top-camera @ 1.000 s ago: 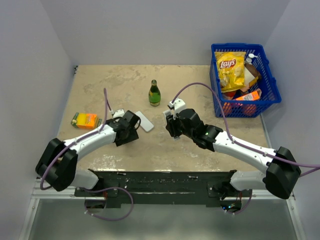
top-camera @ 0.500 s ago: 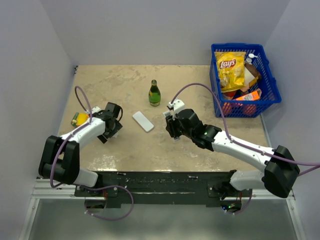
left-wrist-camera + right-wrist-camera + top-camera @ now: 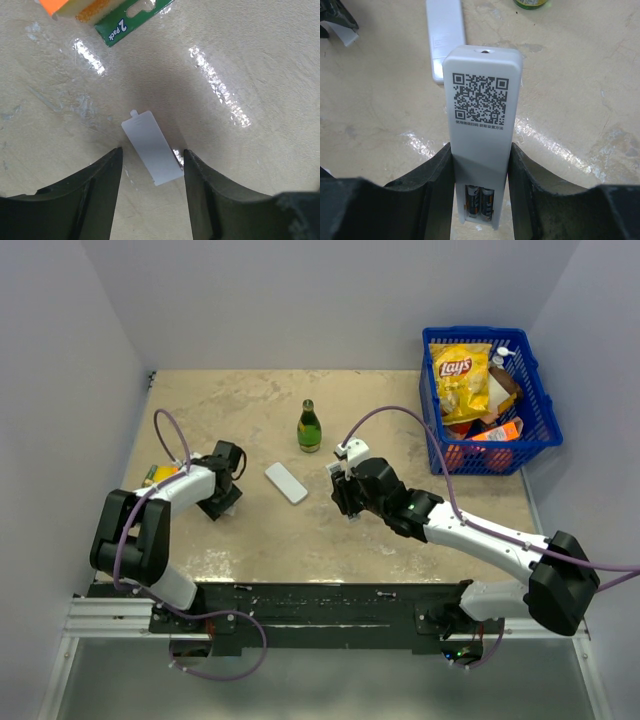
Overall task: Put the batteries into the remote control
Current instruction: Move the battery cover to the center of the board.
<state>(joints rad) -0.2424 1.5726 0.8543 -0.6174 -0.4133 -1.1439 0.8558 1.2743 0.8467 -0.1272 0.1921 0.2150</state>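
My right gripper (image 3: 481,147) (image 3: 346,498) is shut on the white remote control (image 3: 482,100), which it holds off the table with the QR-code back facing up. Its open compartment shows the batteries (image 3: 480,202), two small dark cells lying side by side. Over at the table's left, my left gripper (image 3: 152,152) (image 3: 224,502) is open and low over the surface. A thin white battery cover (image 3: 151,146) lies flat between its fingers, apart from both. A white bar (image 3: 287,482) (image 3: 445,37) lies on the table between the arms.
A green bottle (image 3: 310,427) stands behind the white bar. An orange and yellow sponge pack (image 3: 160,476) (image 3: 65,7) lies just left of my left gripper. A blue basket (image 3: 541,445) with a chips bag (image 3: 462,376) and other items sits at the far right.
My left arm has swung left, away from the white bar towards the sponge pack, and its jaws widened, then narrowed. The right arm and the remote control have stayed still.
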